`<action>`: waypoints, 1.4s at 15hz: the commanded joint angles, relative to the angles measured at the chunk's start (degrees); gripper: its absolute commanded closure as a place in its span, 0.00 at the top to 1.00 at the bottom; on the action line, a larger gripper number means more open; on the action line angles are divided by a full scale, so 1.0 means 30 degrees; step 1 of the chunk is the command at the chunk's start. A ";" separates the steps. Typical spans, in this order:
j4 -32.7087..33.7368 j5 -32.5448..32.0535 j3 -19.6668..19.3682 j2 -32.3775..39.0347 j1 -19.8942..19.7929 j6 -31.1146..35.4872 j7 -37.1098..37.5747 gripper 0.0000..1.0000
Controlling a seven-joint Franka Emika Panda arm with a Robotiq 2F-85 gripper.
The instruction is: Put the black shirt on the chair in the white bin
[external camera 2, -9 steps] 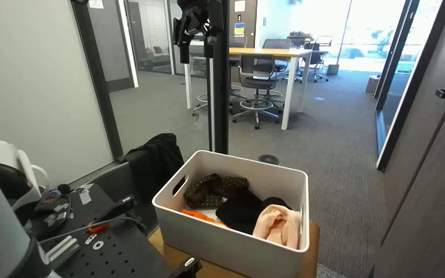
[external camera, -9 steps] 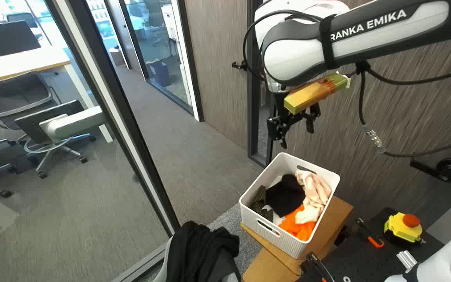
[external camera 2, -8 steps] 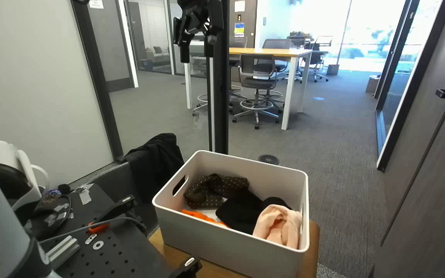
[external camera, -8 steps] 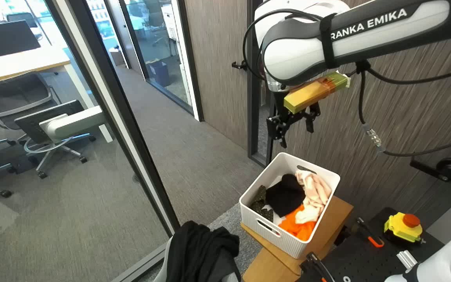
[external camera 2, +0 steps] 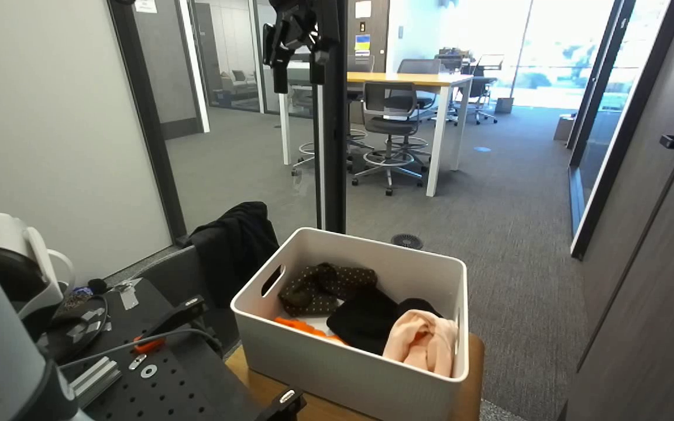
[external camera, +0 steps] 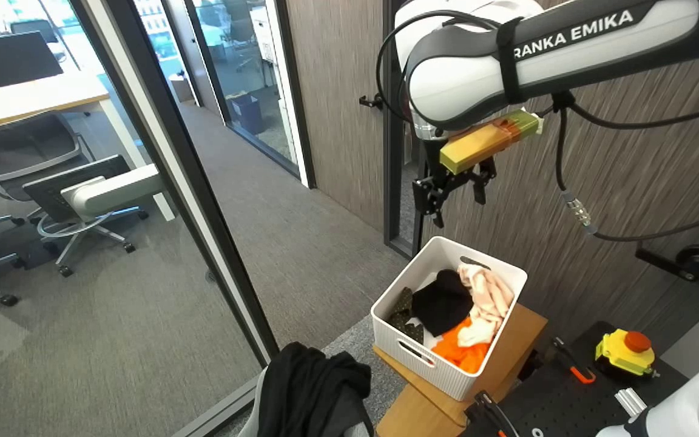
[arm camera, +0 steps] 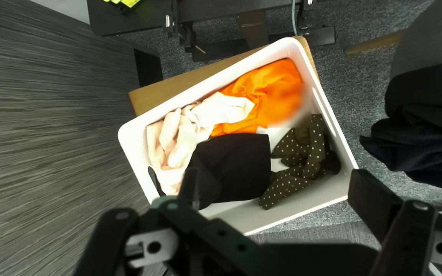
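Presently, the crumpled black cloth shirt (external camera: 301, 385) is draped over the grey chair (external camera 2: 176, 273), well apart from the spread, black two-fingered end effector (external camera 2: 299, 83). If pinched shallowly, the shirt could be dropped; if carried low, snagged on the white rectangular plastic bin (external camera 2: 337, 374).

Shirt (external camera: 310, 388): plain black, navy-tinged in the wrist view
Chair (external camera 2: 173, 275): grey
Bin (external camera: 446, 379): white, finely lined outside
Dotted cloth (external camera 2: 322, 286): dark brown, small pale polka dots
Dark cloth (arm camera: 236, 168): plain black
Pale cloth (external camera: 489, 303): peach pink, washed nearly white in the wrist view
Bright cloth (arm camera: 261, 96): orange, part blurred
Desk (external camera: 516, 340): warm tan wood
Tool (external camera: 459, 210): black
Arm (external camera: 459, 85): white and dark grey, white lettering (external camera: 571, 37)
Wrist block (external camera: 489, 142): yellow with an orange-brown band
Button (external camera: 636, 341): red on a yellow housing (external camera: 619, 357)
Panelling (external camera: 647, 176): grey-brown, streaked
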 commanded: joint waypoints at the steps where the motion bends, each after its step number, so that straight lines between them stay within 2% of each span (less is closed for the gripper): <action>1: -0.0510 0.0164 -0.0698 0.0161 0.0644 0.0913 -0.0031 1.00; 9: -0.2083 0.1172 -0.0522 0.2306 0.1488 0.7335 0.1595 1.00; 11: -0.2112 0.2341 -0.0543 0.3422 0.1679 0.8798 0.3381 1.00; 21: 0.0434 0.7305 -0.1084 1.0682 0.3036 1.1828 0.9745 1.00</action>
